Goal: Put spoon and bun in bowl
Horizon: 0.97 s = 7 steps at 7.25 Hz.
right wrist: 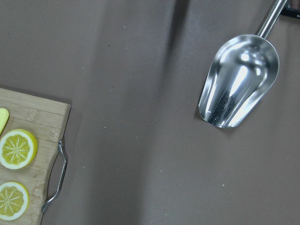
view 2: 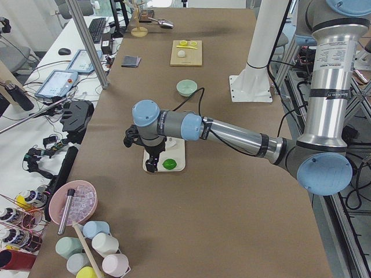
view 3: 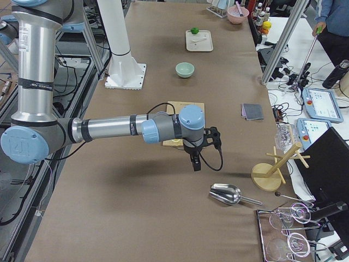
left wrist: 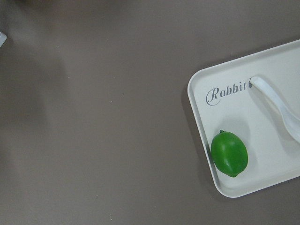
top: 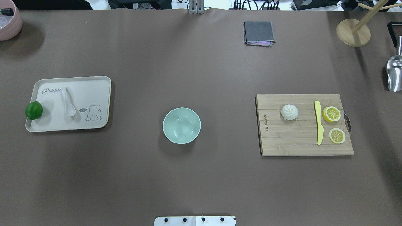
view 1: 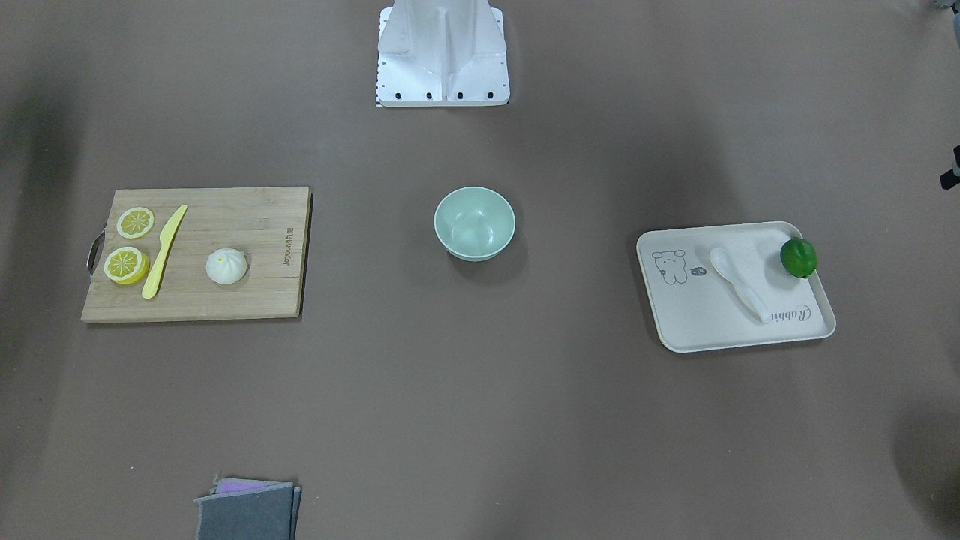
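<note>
Round green lime (left wrist: 229, 154) on a cream rabbit-print tray (top: 94, 91) lies near the left claw (view 2: 151, 167). A shiny steel scoop (right wrist: 239, 82) and a bamboo cutting board (top: 298, 138) with two yellow lemon slices (top: 331, 114) flank the right claw (view 3: 195, 164).

cut off at the left wrist view's right edge: spoon (left wrist: 276, 101) beyond its handle, and the tray (left wrist: 272, 140) with it. just a sliver of yellow knife (right wrist: 2, 119) at the right wrist view's left edge. impossible to judge from the side views: jaw spacing of left gripper (view 2: 151, 168) and right gripper (view 3: 195, 165).
</note>
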Available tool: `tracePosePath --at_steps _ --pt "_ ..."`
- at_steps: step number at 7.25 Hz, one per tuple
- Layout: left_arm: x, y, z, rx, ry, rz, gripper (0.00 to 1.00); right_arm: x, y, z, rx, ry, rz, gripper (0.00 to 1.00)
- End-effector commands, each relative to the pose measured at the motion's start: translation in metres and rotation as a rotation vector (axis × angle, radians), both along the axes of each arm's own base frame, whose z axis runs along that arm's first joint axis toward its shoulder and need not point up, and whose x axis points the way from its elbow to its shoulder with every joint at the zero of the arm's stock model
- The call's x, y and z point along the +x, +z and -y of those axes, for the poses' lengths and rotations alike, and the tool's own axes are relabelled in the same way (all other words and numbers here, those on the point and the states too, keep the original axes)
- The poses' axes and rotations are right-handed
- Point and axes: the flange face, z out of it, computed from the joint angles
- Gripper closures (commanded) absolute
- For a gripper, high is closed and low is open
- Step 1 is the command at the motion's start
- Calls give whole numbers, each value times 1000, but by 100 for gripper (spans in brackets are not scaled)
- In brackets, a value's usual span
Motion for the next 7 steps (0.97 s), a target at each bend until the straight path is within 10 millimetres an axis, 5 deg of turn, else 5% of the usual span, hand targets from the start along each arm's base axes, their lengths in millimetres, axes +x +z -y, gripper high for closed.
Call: tracePosePath --at_steps 1,7 --pt "-4 7 -18 28 15 8 2 -4 -4 4 10 -6 -3 0" --pt "-3 12 -22 12 8 9 2 -7 -5 5 3 -3 20 0"
